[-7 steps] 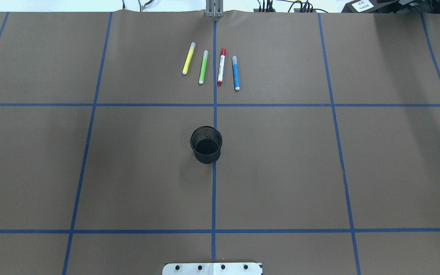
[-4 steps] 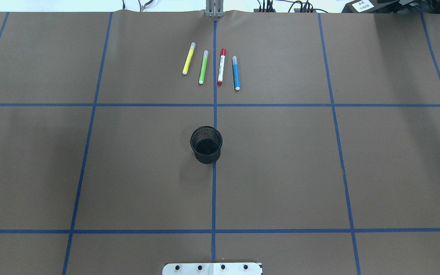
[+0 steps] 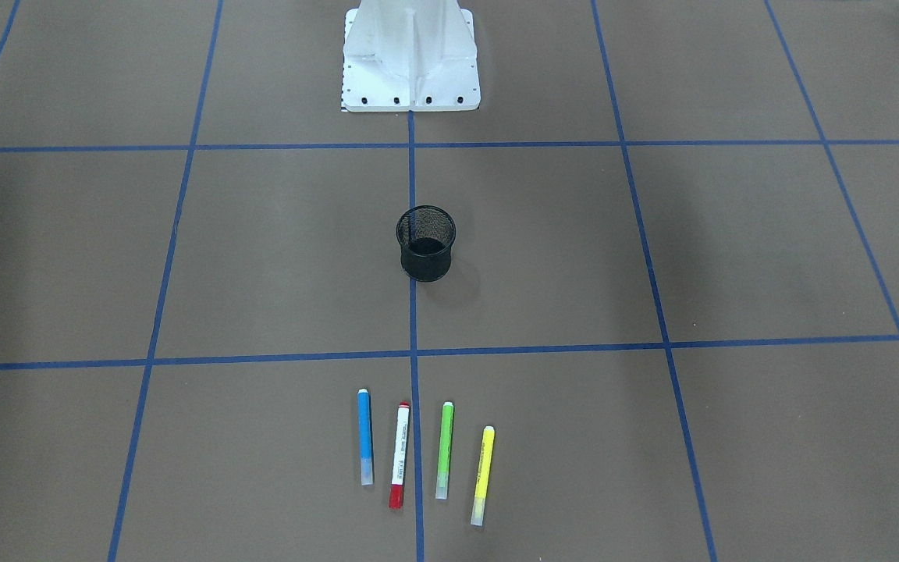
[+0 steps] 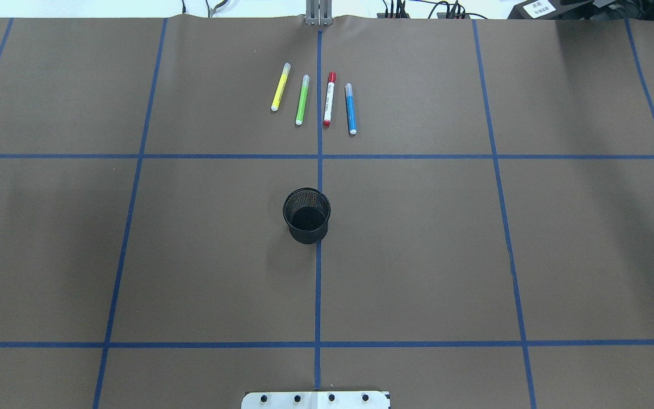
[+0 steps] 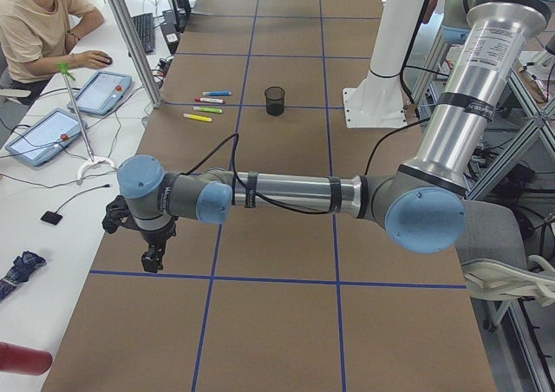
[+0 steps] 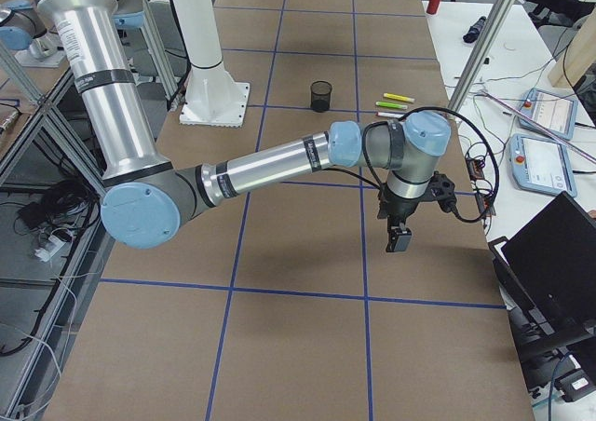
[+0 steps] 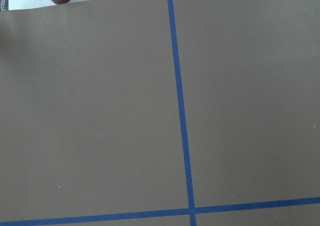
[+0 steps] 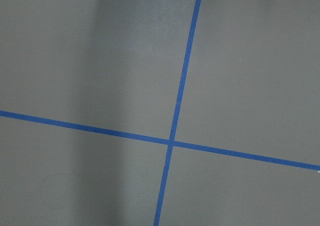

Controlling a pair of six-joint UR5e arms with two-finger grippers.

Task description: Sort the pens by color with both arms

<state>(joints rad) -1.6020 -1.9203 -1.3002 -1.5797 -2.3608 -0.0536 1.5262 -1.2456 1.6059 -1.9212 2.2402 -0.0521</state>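
Note:
Four pens lie side by side at the table's far middle: yellow point(image 4: 280, 87), green point(image 4: 302, 99), a white one with red ends point(image 4: 328, 99) and blue point(image 4: 349, 108). The front-facing view shows them in reverse order, from blue point(image 3: 365, 437) to yellow point(image 3: 482, 474). Neither arm appears in the overhead or front-facing views. My left gripper point(image 5: 152, 258) hangs over the table's left end, far from the pens. Over the right end hangs my right gripper point(image 6: 399, 242). I cannot tell whether either is open or shut. Both wrist views show brown table and blue tape.
A black mesh cup point(image 4: 306, 215) stands upright at the table's centre, with the white pedestal base point(image 3: 410, 55) at the near edge. A person point(image 5: 35, 28) sits at a side desk with tablets point(image 5: 104, 93) beyond the far edge. A laptop point(image 6: 549, 253) stands past the far edge, toward the right.

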